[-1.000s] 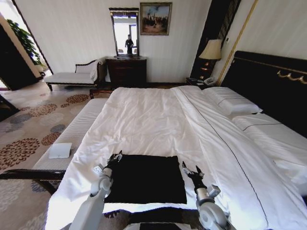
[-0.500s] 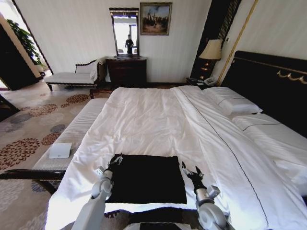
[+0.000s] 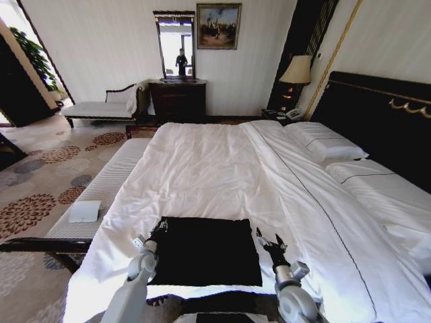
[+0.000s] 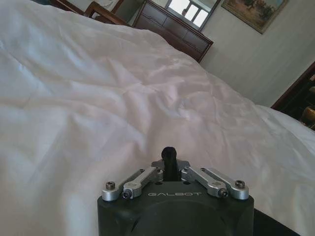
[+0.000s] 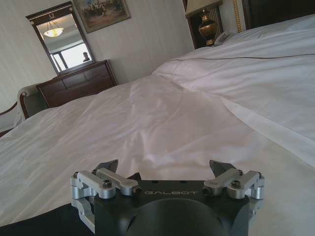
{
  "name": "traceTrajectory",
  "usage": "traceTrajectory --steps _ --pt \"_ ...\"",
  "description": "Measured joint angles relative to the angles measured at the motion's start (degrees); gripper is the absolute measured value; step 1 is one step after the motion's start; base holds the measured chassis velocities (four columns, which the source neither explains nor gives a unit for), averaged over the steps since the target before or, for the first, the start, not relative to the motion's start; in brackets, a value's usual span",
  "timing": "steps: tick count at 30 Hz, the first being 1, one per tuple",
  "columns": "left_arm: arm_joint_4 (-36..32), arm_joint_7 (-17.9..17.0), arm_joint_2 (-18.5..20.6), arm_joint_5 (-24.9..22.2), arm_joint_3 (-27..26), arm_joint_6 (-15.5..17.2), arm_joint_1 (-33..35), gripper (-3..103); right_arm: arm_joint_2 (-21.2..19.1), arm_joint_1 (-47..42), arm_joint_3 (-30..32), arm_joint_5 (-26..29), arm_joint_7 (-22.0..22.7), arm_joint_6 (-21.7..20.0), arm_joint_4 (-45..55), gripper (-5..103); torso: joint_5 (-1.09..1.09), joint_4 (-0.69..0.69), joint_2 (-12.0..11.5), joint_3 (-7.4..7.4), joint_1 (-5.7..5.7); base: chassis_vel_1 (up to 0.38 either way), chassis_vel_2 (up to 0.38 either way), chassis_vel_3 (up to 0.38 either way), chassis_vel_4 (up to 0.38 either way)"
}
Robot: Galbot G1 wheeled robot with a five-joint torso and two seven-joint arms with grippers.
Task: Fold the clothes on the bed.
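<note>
Lower left of the head frame: my left gripper (image 3: 159, 227), fingers pressed together, at the left edge of the clothes (image 3: 202, 249). Lower centre: I log the clothes as a flat black rectangle on the bed (image 3: 222, 168), at its near edge. Lower right: my right gripper (image 3: 268, 239), fingers spread, just beside the cloth's right edge.

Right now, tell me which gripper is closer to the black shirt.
Left. The left gripper sits at the black shirt's far left corner, fingers shut. The right gripper hangs open just off the shirt's right edge, over the white duvet.
</note>
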Motion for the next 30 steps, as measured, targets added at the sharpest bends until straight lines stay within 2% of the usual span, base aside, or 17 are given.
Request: traceTrajectory --steps 1,3,5,10,14,16,19,20,21,24,25,28,30 --pt "0.0 -0.01 0.05 -0.04 -0.03 -0.03 -0.01 8 -0.01 0.04 0.0 0.0 0.09 0.0 -0.04 100 0.0 0.0 0.0 0.0 0.0 0.0 0.0 0.0 0.0" --pt "0.0 -0.01 0.06 -0.05 -0.05 -0.07 -0.04 8 -0.03 0.1 0.0 0.0 0.23 0.0 -0.12 100 0.0 0.0 0.0 0.0 0.0 0.0 0.0 0.0 0.0" --pt "-0.08 -0.03 0.09 -0.14 -0.12 -0.16 -0.07 2 -0.06 0.36 0.03 0.01 0.54 0.0 -0.38 100 0.0 0.0 0.0 0.0 0.0 0.0 0.0 0.0 0.0" --pt "-1.01 -0.07 0.37 -0.47 -0.42 -0.18 0.19 0 -0.53 2.51 0.45 2.18 -0.7 -0.08 -1.74 100 0.0 -0.01 0.01 0.0 0.0 0.0 0.0 0.0 0.0" --pt "-1.96 -0.08 0.87 -1.06 -1.05 -0.18 0.46 0 -2.13 6.71 0.47 8.06 -6.81 -1.71 -5.24 100 0.0 -0.01 0.01 0.0 0.0 0.0 0.0 0.0 0.0" --pt "-2.12 -0.08 0.98 -1.17 -1.18 -0.18 0.53 0 -2.42 7.61 0.33 9.67 -8.49 -2.17 -6.15 100 0.0 0.0 0.01 0.0 0.0 0.0 0.0 0.0 0.0" --pt "-2.56 -0.08 1.32 -1.39 -1.61 -0.22 1.12 0 -3.18 11.97 -0.45 15.11 -16.99 -3.81 -12.14 100 0.01 0.0 0.01 0.0 0.0 0.0 0.0 0.0 0.0" --pt "-2.56 -0.08 1.32 -1.39 -1.61 -0.22 1.12 0 -3.18 11.97 -0.45 15.11 -16.99 -3.81 -12.14 100 0.01 0.0 0.01 0.0 0.0 0.0 0.0 0.0 0.0" --pt "-2.66 -0.09 1.32 -1.37 -1.65 -0.25 1.3 0 -3.2 12.87 -0.68 15.81 -18.87 -3.95 -13.75 100 0.0 0.0 0.01 0.0 0.0 0.0 0.0 0.0 0.0" --pt "-3.31 -0.14 0.98 -0.94 -1.66 -0.42 2.28 0 -3.07 16.2 -1.6 19.0 -26.85 -4.85 -20.12 100 0.01 0.01 0.0 0.0 0.0 0.0 0.0 0.0 0.0" --pt "-3.31 -0.14 0.98 -0.94 -1.66 -0.42 2.28 0 -3.07 16.2 -1.6 19.0 -26.85 -4.85 -20.12 100 0.01 0.01 0.0 0.0 0.0 0.0 0.0 0.0 0.0" --pt "-3.77 -0.15 0.55 -0.48 -1.61 -0.49 2.89 0 -2.5 18.42 -2.47 19.82 -31.64 -5.33 -24.63 100 0.01 0.0 0.0 0.0 0.0 0.0 0.0 0.0 0.0" --pt "-4.07 -0.17 0.41 -0.38 -1.66 -0.5 3.11 0 -1.8 19.75 -2.86 19.88 -32.69 -5.65 -26.86 100 0.01 0.0 0.0 0.0 0.0 0.0 0.0 0.0 0.0"
